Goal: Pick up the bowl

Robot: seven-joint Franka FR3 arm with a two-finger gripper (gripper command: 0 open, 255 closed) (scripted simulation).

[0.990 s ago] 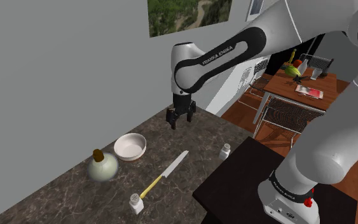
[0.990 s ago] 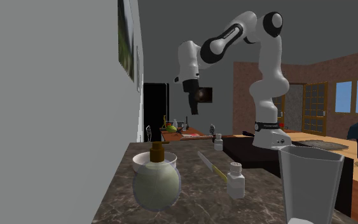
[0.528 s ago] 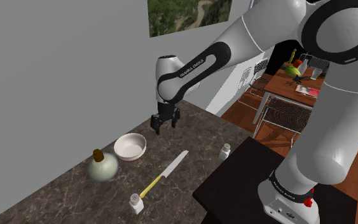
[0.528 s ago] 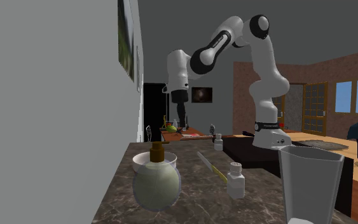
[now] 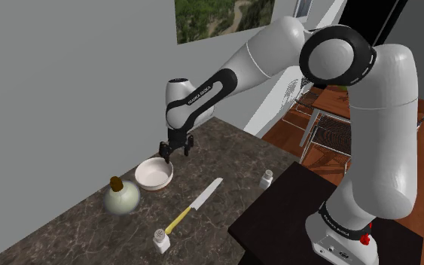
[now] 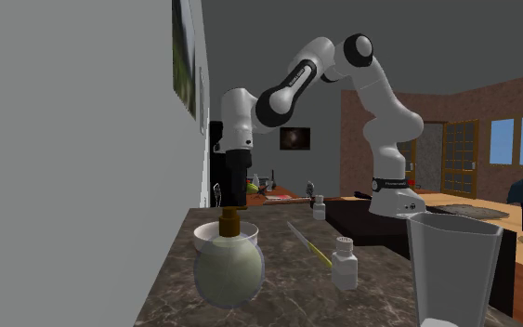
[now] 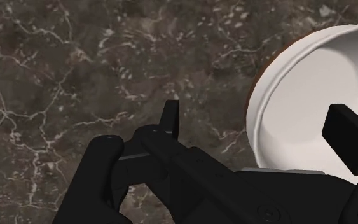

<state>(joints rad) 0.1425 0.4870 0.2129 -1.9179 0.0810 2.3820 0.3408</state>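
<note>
Your grey wall (image 5: 67, 83) runs along the back of a long countertop (image 5: 233, 154) of dark stone with pale veins, its surface flat and matt. The white arm (image 5: 278, 45) arches over from the black box stand (image 5: 278, 214) at the shoulder view's lower right and comes down near the wall. In the second exterior view a tall clear tumbler (image 6: 454, 269), tapering toward its base, stands closest to the camera and well apart from the rest. A round pale-green bottle (image 5: 120, 199) with a brown stopper stands just beside the bowl (image 5: 154, 175), on the side away from the arm, and in the second exterior view it hides most of the bowl. The bowl sits upright on the counter close to the wall; it is round and smooth, white inside, with a thin brown line along its outer edge in the wrist view. The gripper (image 5: 174, 149) hangs directly over the bowl's rim with its fingers (image 7: 169, 118) spread wide — one above bare stone, the other above the white hollow — and nothing is clasped between them. A knife (image 5: 196, 203) with a yellow handle and pale blade lies flat near the bowl, toward the stand. Two small white shakers stand upright — one (image 5: 161, 239) at the knife's handle end, the other (image 5: 266, 178) near the stand.
</note>
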